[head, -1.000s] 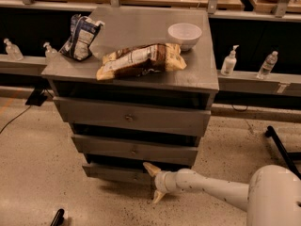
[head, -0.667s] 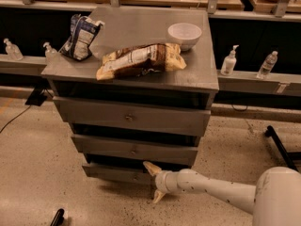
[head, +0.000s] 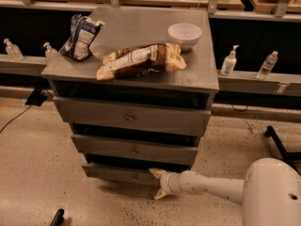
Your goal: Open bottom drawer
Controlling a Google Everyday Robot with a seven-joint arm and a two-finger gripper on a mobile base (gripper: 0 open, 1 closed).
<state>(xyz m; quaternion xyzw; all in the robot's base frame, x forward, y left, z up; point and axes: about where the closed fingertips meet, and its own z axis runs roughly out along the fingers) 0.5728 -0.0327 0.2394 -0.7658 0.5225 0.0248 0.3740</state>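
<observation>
Camera view: the bottom drawer [head: 113,172] sits lowest of the three in the grey chest [head: 141,29], just above the floor [head: 37,164], its small knob [head: 136,177] showing at the centre of the front. The hand [head: 156,184] is down at the right half of that front, low by the floor. Its two fingers are spread apart, one tip up against the drawer's lower front and the other pointing down. They grip nothing and sit to the right of the knob, not around it.

And what has changed over the last second? The fingers have begun to close. The hand has moved a little to the right, the white arm [head: 211,188] behind it has barely shifted, and the drawer front lines up with the chest as it did before. So the pull has not started, by my reading. The drawer looks no further out, and the hand would need to catch the knob or hook the drawer's edge first.

Up top, the bowl [head: 184,34] at the back right corner and the snack bag [head: 141,60] near the front edge have not stirred.
</observation>
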